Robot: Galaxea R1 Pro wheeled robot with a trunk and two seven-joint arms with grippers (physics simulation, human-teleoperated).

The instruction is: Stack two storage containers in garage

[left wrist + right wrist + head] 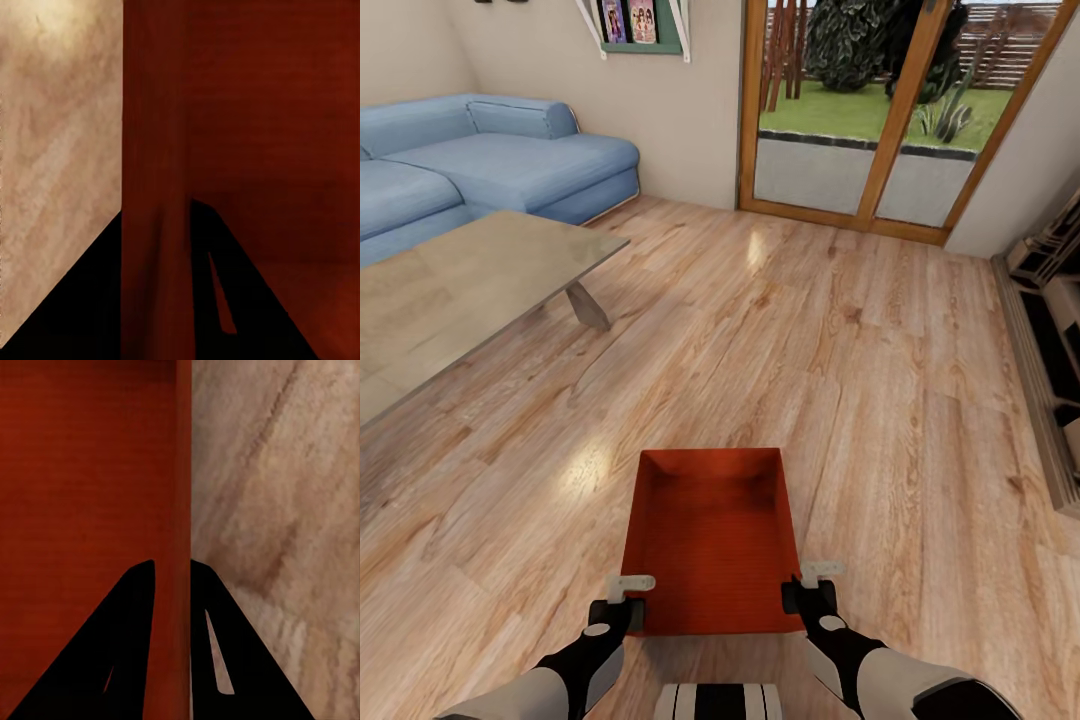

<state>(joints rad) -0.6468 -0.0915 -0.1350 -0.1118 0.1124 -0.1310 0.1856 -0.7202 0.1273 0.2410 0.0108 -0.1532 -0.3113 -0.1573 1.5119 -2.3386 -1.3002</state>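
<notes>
Two claws grip one orange-red storage container (710, 540) low in front of the robot: the left claw (628, 600) is closed on its left wall near the close corner, the right claw (810, 592) on its right wall opposite. Each wrist view shows a thin red wall pinched between two dark fingers. The container sits squarely between the arms, its open top up and its long axis running straight away from the robot, so neither arm is nearer. Whether its base rests on the wood floor (860, 380) or hangs just above it is hard to tell. Its near wall is visible between the arms. Farther off stand a low coffee table (470, 280), a blue sofa (510, 160) and glass doors (860, 120).
</notes>
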